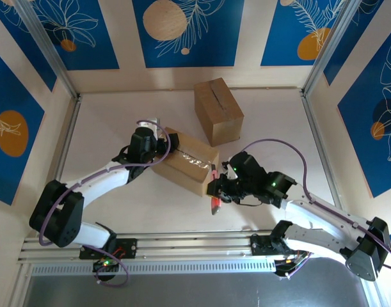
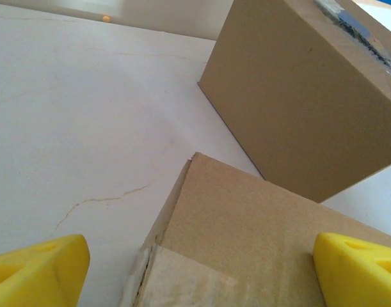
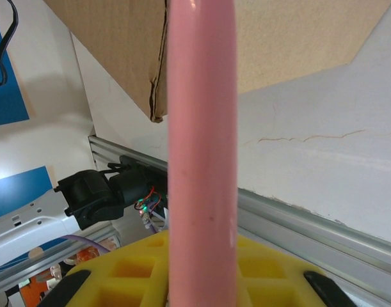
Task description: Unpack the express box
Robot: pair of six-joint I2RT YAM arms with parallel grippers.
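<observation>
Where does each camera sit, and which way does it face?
Top: above and behind the arms, looking down at the table, the taped box, the second box, the left gripper and the right gripper.
Left wrist: looks forward between its open yellow fingers, over the taped box toward the second box.
Right wrist: looks along the held pink stick toward the taped box, with the rail in view.
Shared: both wrist views see the taped box and the table.

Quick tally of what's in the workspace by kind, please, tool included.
Cardboard boxes: 2, the near box and the far box
Pink tool: 1
Total: 3
</observation>
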